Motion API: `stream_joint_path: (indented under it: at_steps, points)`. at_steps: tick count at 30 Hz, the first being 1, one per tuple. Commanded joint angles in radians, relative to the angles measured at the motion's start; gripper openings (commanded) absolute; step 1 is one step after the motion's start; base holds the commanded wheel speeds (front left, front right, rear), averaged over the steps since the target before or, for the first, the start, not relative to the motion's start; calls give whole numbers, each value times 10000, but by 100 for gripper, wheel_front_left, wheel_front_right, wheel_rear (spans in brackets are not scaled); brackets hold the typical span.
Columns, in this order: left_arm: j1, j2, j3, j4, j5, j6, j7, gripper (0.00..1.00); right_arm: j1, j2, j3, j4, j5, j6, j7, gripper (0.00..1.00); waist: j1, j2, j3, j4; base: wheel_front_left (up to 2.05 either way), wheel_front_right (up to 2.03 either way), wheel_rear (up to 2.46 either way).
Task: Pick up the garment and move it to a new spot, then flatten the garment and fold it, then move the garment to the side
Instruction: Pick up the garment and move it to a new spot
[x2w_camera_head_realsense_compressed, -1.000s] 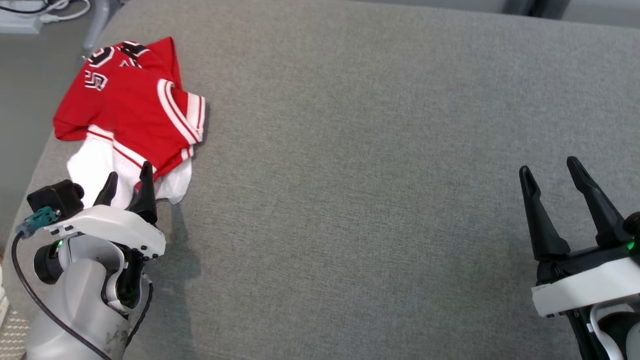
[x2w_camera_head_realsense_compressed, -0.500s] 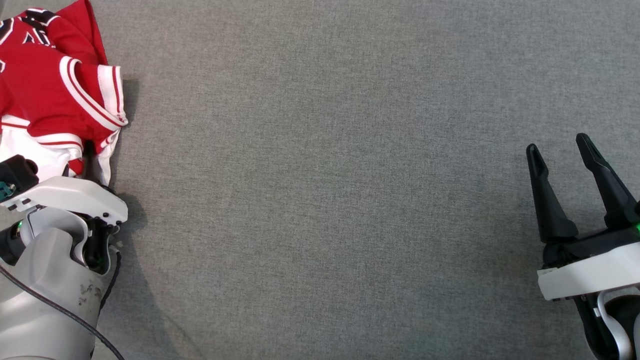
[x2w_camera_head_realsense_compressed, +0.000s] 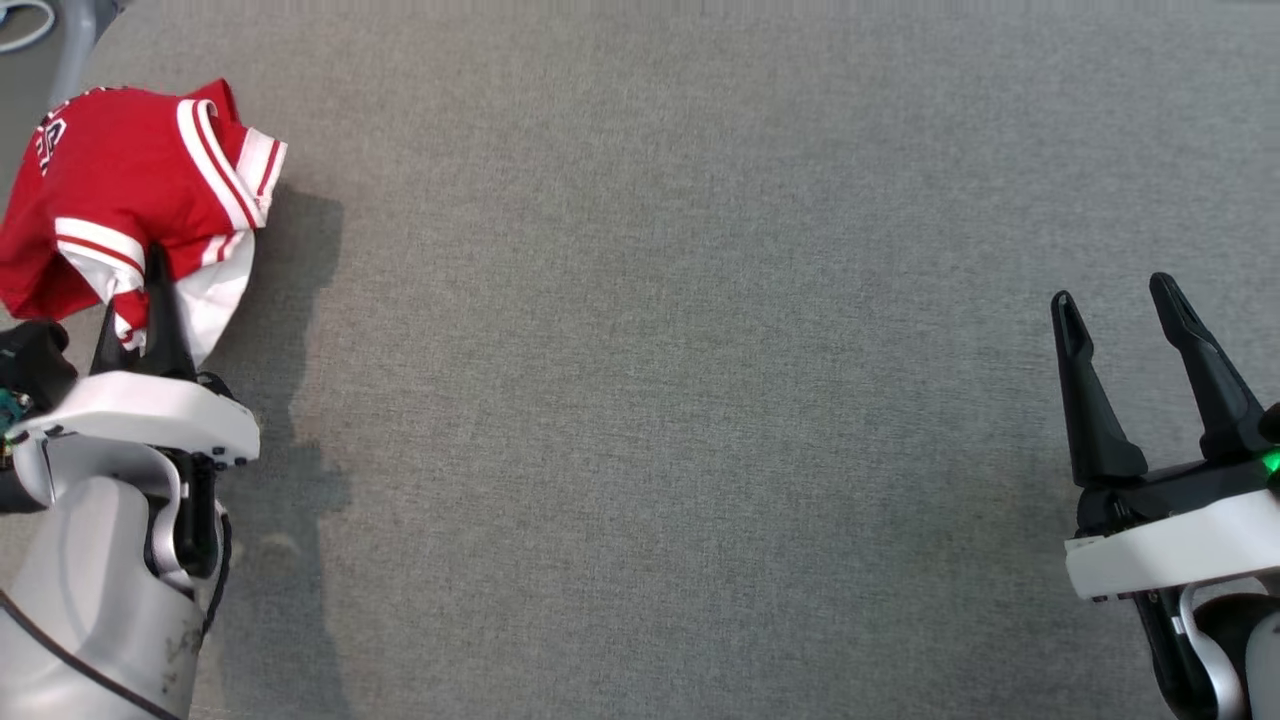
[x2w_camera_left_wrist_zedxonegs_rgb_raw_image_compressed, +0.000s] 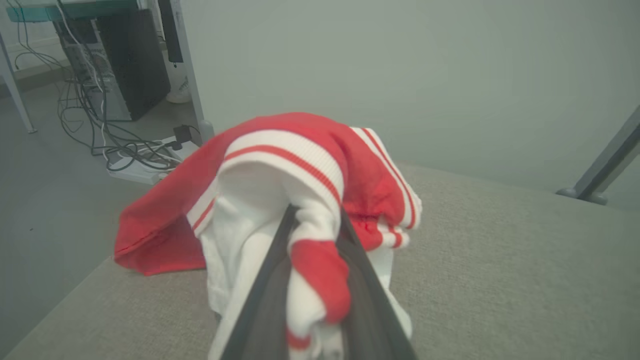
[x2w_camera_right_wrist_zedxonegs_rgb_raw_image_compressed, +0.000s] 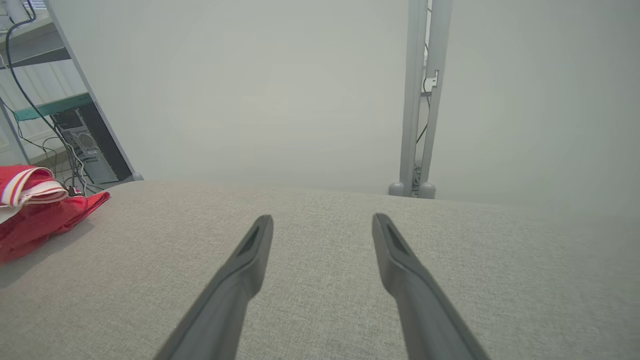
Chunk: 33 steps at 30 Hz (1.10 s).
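The garment (x2w_camera_head_realsense_compressed: 120, 180), a red jersey with white striped trim and a white lining, lies bunched at the far left of the grey cushion (x2w_camera_head_realsense_compressed: 650, 350). My left gripper (x2w_camera_head_realsense_compressed: 135, 300) is shut on its near edge. In the left wrist view a fold of red and white cloth is pinched between the two fingers of the left gripper (x2w_camera_left_wrist_zedxonegs_rgb_raw_image_compressed: 317, 215), and the garment (x2w_camera_left_wrist_zedxonegs_rgb_raw_image_compressed: 290, 150) humps up from the cushion beyond them. My right gripper (x2w_camera_head_realsense_compressed: 1110, 292) stands open at the lower right with nothing between its fingers. It hovers over bare cushion as the right gripper (x2w_camera_right_wrist_zedxonegs_rgb_raw_image_compressed: 322, 218), with the garment (x2w_camera_right_wrist_zedxonegs_rgb_raw_image_compressed: 35, 210) far to its left.
The cushion's left edge runs close beside the garment, with floor below it. On that floor lie a power strip and cables (x2w_camera_left_wrist_zedxonegs_rgb_raw_image_compressed: 140, 160) near a computer tower (x2w_camera_left_wrist_zedxonegs_rgb_raw_image_compressed: 130, 60). A metal post (x2w_camera_right_wrist_zedxonegs_rgb_raw_image_compressed: 420, 100) stands behind the cushion's far edge.
My left gripper has closed on the garment's near edge and raised it, so the cloth now humps up. The head camera has shifted. The right gripper has stayed open and in place.
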Motion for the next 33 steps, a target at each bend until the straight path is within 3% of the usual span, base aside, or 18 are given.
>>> stream_joint_path:
  at_steps: [1, 5, 12, 18, 26, 33]
  points:
    - [461, 9, 84, -653, 246, 163, -45, 0, 126, 46, -24, 32, 6, -4, -148, 100, 0, 0, -493, -241, 0, 0, 0]
    - [2211, -21, 7, -2913, 752, 751, 10, 0, 391, 183, 17, 271, -49, -4, -394, 100, 0, 0, -1332, -674, 0, 0, 0]
    - [4597, 89, -506, -6345, 1217, 1727, 1256, 0, 830, 325, 265, 377, 30, -4, -710, 100, 0, 0, -2234, -1315, 0, 0, 0]
    - [5771, 55, -927, -8196, 1409, 2251, 2114, 0, 988, 373, 482, 514, 88, -4, -883, 100, 0, 0, -2551, -1876, 0, 0, 0]
    - [5504, -10, -1903, -9006, 1759, 2019, 2779, 0, 946, 421, 585, 500, 280, -4, -854, 100, 0, 0, -2359, -2743, 0, 0, 0]
    - [4416, -515, -3046, -8450, 1932, 1373, 3159, 0, 580, 441, 759, 522, 521, -4, -1032, 100, 0, 0, -1504, -4138, 0, 0, 0]
